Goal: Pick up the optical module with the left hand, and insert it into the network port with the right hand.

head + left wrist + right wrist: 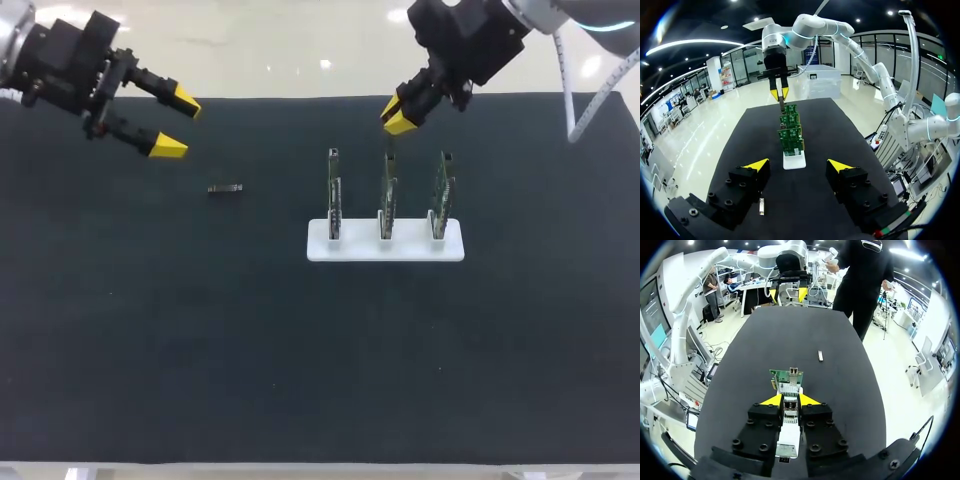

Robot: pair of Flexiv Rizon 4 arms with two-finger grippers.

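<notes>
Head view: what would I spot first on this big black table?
Probably the white stand near the middle, holding three upright green circuit boards in a row. Next, the bright yellow tips of the right gripper hovering near the middle board's top, and the left gripper, open, above the far left. A tiny dark optical module lies flat left of the stand.

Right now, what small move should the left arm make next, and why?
Probably shift the left gripper over the optical module and lower it: its fingers are open and empty, and the module lies untouched on the table, well below the fingers, not between them.
</notes>
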